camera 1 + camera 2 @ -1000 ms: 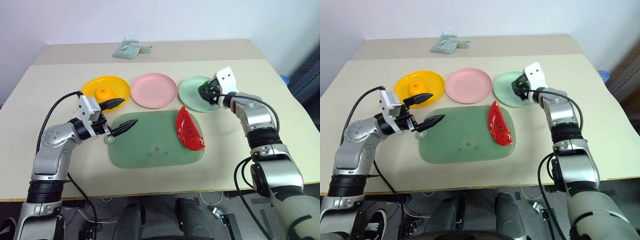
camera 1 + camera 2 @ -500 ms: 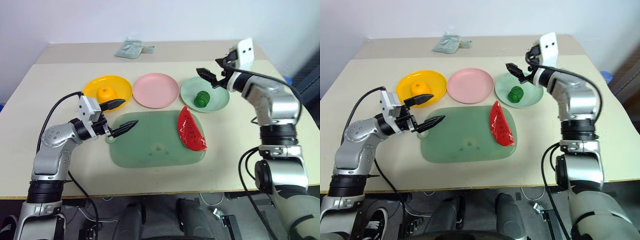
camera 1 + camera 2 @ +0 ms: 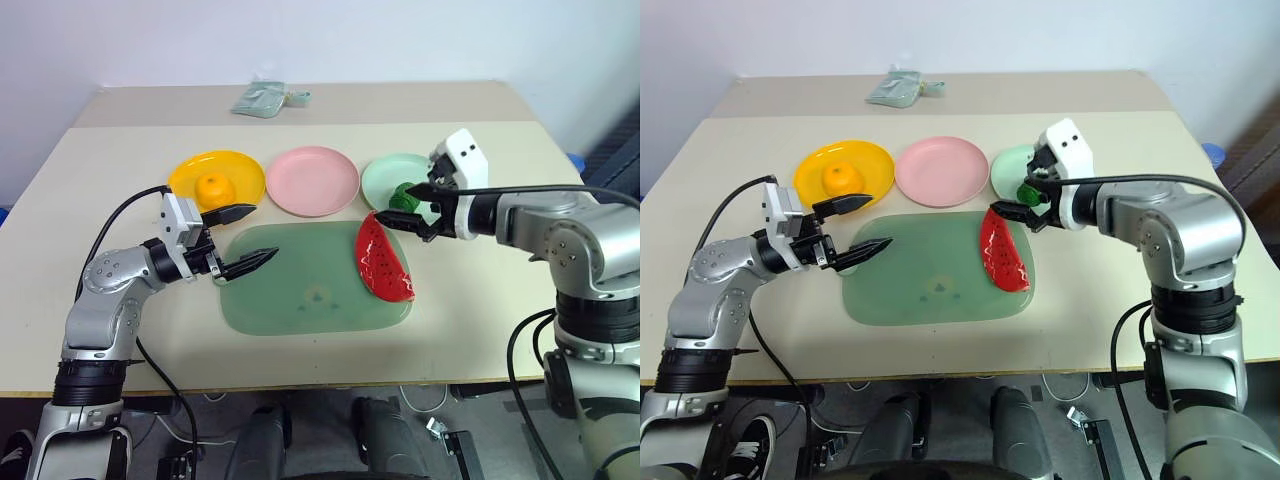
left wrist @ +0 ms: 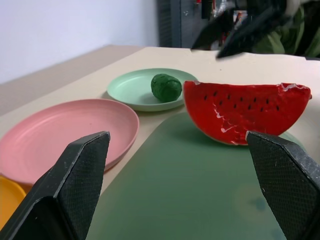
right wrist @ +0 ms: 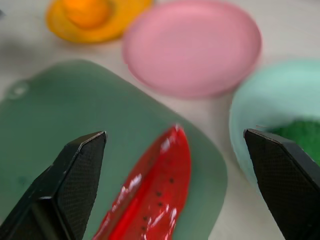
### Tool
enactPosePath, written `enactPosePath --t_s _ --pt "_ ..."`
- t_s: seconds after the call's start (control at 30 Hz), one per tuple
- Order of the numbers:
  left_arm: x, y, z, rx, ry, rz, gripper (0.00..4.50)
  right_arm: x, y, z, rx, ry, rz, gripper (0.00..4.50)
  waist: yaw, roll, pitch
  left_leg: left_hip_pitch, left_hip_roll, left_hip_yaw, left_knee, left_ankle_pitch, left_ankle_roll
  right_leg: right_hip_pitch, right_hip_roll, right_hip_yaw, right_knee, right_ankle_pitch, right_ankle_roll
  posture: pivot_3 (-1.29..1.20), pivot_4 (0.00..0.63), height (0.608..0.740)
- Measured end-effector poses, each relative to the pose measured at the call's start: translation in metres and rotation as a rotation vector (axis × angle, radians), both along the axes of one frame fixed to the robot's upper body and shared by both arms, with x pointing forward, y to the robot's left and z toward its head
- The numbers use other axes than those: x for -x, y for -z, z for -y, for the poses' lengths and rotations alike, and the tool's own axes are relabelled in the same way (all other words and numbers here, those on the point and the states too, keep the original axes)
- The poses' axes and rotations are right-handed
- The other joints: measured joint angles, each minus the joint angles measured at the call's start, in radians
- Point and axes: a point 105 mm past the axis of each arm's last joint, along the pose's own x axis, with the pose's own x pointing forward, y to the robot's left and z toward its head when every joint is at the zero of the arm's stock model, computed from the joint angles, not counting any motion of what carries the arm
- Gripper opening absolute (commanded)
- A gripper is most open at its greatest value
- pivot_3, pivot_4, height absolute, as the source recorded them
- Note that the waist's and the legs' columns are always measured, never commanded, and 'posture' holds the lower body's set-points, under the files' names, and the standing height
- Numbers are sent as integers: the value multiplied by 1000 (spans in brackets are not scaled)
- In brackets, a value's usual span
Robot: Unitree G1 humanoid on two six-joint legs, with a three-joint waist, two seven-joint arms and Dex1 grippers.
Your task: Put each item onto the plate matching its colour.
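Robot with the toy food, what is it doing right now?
It is sorting toy food by colour. The orange fruit sits on the yellow plate and the dark green lump on the mint green plate. The pink plate has nothing on it. The watermelon wedge lies on the green tray. The right tool hangs open above the wedge's far end, and the left tool waits open at the tray's left edge.

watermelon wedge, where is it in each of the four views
Left eye view: watermelon wedge on the tray's right end, below the mint plate.
Right eye view: same spot, just under the right gripper.
Left wrist view: standing on edge at right of centre.
Right wrist view: low centre.
Shared landmark: the pink plate.
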Motion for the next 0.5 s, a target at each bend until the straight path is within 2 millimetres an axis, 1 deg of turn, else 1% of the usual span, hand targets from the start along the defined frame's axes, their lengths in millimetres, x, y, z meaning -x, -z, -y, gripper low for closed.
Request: enactPosePath --t_s 0.07,0.13,0.27,0.4,0.5 --pt "-1 1 2 -1 7 -4 4500 5 15 -4 2 13 -40 4465 4 0 0 0 0 0 0 0 0 0 0 0 0 0 0 0 150 740" --pt "-1 1 3 -3 12 -5 4500 8 23 -5 5 24 -61 4465 10 0 0 0 0 0 1 0 0 0 0 0 0 0 0 0 150 740" --pt "-2 -1 5 -4 17 3 4500 12 28 -4 31 37 -62 4465 14 0 0 0 0 0 1 0 0 0 0 0 0 0 0 0 150 740" --pt "-1 -1 5 -5 20 2 4500 17 34 -5 26 30 -98 4465 16 0 0 0 0 0 1 0 0 0 0 0 0 0 0 0 150 740" --pt "-1 0 6 -6 21 2 4500 25 45 -6 38 17 -132 4465 16 0 0 0 0 0 0 0 0 0 0 0 0 0 0 0 150 740"
